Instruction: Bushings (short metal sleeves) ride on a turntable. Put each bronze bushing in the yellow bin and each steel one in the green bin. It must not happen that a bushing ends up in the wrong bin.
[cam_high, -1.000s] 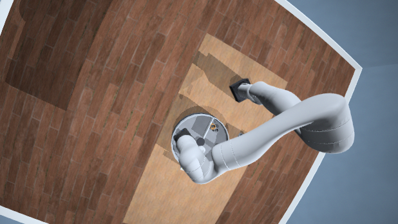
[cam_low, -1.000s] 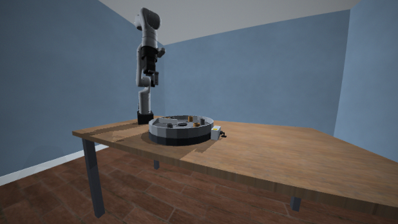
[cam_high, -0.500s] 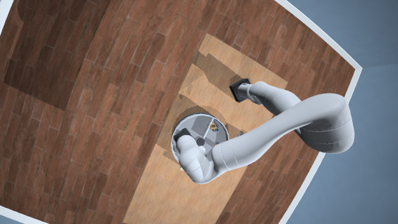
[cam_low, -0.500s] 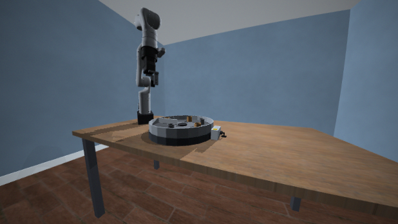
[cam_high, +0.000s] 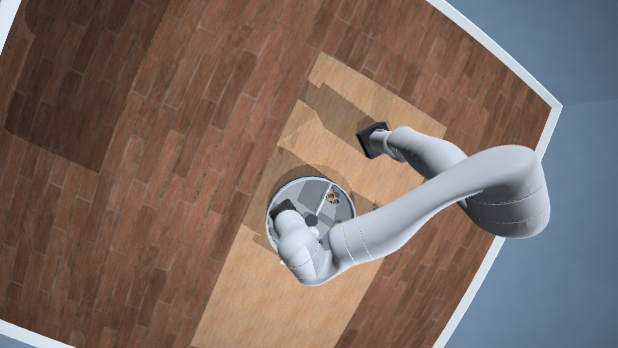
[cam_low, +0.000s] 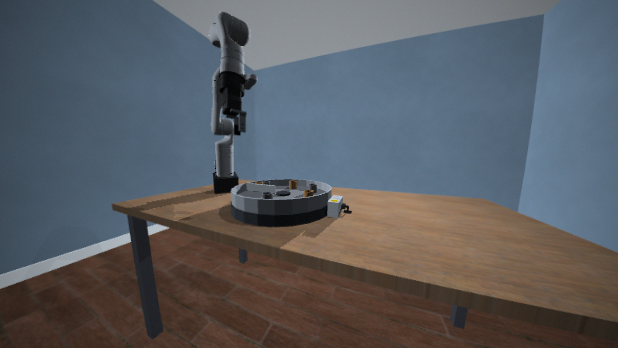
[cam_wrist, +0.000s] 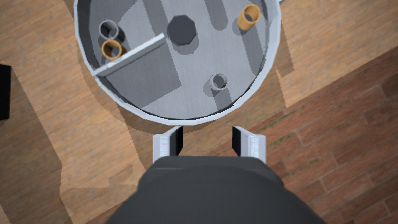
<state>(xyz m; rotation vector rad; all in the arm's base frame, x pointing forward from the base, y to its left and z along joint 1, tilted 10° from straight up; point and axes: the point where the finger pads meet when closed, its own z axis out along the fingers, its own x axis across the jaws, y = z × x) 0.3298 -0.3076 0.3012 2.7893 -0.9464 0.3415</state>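
The round grey turntable (cam_wrist: 177, 55) fills the top of the wrist view, with a dark hub (cam_wrist: 182, 31) at its middle. On it stand a bronze bushing (cam_wrist: 248, 16) at the upper right, a bronze bushing (cam_wrist: 112, 49) at the left beside a white divider bar (cam_wrist: 129, 54), a steel bushing (cam_wrist: 109, 29) just above that one, and a steel bushing (cam_wrist: 218, 81) near the lower rim. My gripper (cam_wrist: 207, 137) is open and empty, high above the turntable's near rim. It also shows in the exterior view (cam_low: 239, 122), far above the turntable (cam_low: 281, 197). No bins are in view.
A small grey box (cam_low: 334, 205) with a yellow label sits against the turntable's right side. The arm's black base (cam_low: 225, 182) stands on the table behind the turntable. In the overhead view my arm (cam_high: 400, 210) covers part of the turntable (cam_high: 311, 210).
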